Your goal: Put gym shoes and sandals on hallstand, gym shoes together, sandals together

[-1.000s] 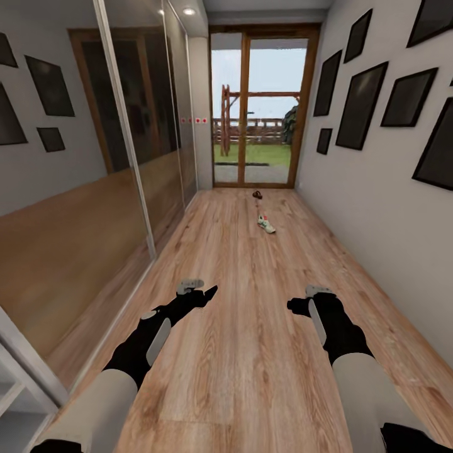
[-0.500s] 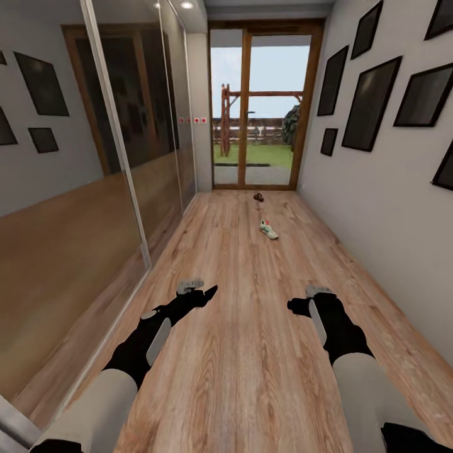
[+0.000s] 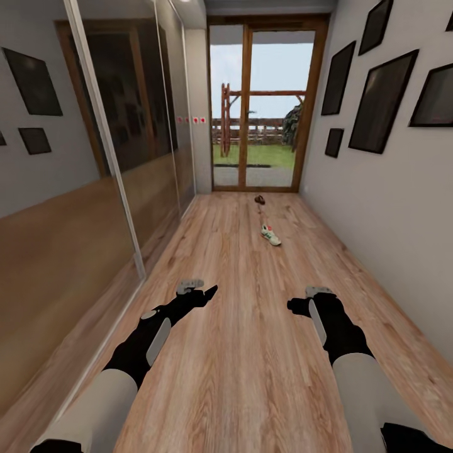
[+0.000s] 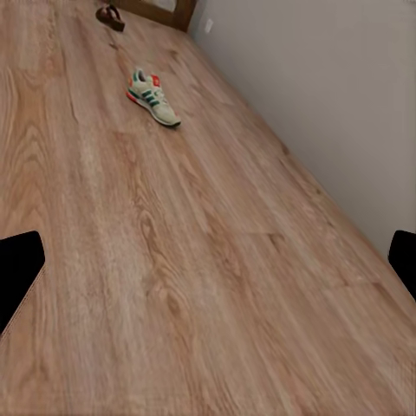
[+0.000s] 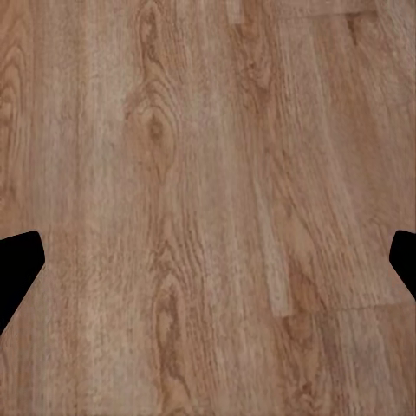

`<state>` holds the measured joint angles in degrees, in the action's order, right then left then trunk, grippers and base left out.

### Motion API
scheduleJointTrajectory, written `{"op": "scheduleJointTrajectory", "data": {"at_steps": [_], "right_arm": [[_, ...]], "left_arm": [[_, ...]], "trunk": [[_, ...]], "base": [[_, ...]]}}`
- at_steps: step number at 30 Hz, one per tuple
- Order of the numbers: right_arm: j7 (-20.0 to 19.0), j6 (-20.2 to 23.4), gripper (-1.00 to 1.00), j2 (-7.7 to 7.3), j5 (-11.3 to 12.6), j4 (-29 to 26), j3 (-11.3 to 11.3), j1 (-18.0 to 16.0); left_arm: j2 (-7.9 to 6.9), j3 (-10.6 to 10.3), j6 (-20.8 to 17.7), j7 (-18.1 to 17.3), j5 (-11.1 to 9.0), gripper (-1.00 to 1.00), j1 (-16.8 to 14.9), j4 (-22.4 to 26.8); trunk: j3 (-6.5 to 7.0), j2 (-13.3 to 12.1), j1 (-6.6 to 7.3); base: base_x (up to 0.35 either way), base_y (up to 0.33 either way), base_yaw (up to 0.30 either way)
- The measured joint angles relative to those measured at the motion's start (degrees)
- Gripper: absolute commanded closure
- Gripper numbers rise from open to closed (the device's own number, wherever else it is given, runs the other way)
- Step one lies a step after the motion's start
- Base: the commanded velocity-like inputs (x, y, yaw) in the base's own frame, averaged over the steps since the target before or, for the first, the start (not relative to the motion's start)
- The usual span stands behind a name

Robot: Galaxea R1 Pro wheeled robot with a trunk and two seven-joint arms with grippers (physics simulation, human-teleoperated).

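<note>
Your left tool and right tool both hang empty over the corridor floor, fingers spread wide apart in the wrist views. Take the glass door at the corridor's end as your landmark: one gym shoe lies on the planks well short of it (green stripes, red heel), and a dark brown sandal sits near its threshold.

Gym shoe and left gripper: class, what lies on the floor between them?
Nothing but bare wood-plank floor. The left wrist view shows planks running unbroken from the left gripper up to the gym shoe; the head view agrees.
</note>
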<state>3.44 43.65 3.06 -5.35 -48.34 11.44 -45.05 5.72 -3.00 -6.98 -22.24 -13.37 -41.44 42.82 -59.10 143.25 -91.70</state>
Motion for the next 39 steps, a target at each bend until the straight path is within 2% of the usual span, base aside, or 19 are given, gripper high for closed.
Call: {"op": "scheduleJointTrajectory", "data": {"at_steps": [23,39], "right_arm": [[0.1,0.0,-1.00,0.03,-0.1,-0.1,0.1,0.0],[0.1,0.0,-1.00,0.03,-0.1,-0.1,0.1,0.0]], "left_arm": [[0.00,0.0,0.0,0.0,0.0,-1.00,0.0,0.0],[0.01,0.0,0.0,0.0,0.0,-1.00,0.0,0.0]], "trunk": [[0.00,0.0,0.00],[0.00,0.0,0.00]], "base": [[0.346,0.000,-0.016],[0.346,0.000,-0.231]]}}
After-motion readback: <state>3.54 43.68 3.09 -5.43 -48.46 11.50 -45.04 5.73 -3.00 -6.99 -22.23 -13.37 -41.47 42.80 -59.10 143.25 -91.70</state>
